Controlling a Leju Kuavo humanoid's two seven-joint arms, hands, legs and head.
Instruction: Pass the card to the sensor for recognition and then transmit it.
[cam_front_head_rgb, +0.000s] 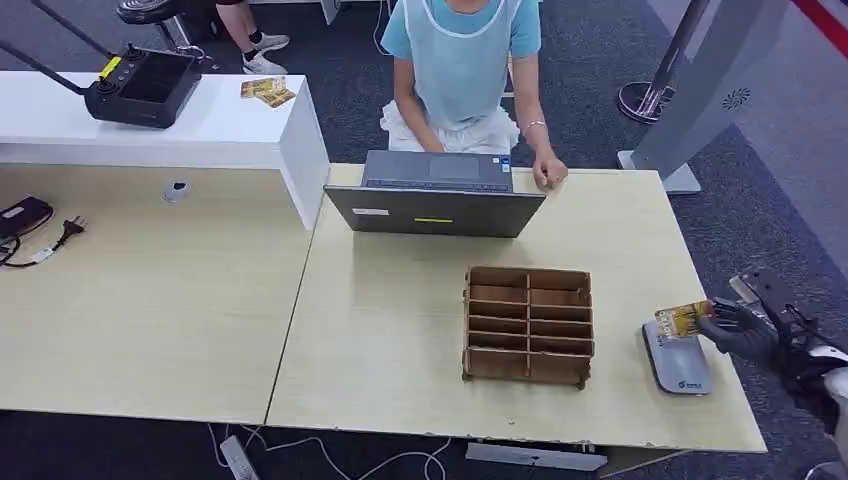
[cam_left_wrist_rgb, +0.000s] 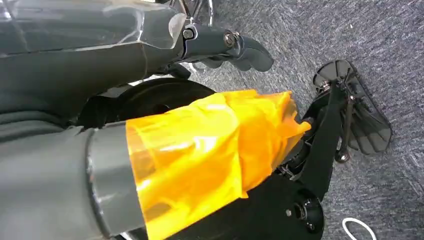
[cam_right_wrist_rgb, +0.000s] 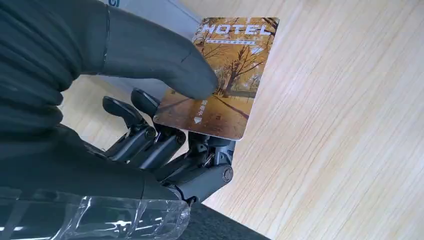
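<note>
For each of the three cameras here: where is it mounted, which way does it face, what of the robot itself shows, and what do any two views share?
Head view: high on the body, looking forward and down at the desk, the wooden organizer and the sensor; the right hand shows.
Left wrist view: behind the hanging left hand, facing the carpet and dark body parts.
Right wrist view: behind the right hand, facing the desk; thumb and fingers pinch the card.
Shared: head and right wrist views both show the card, right hand and desk.

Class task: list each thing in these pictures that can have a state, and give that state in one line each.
Yellow hotel card: held by right hand, above grey card sensor.
Grey laptop: open, facing the person.
Brown wooden compartment organiser: slots look empty.
Left hand: hanging, holding nothing.
</note>
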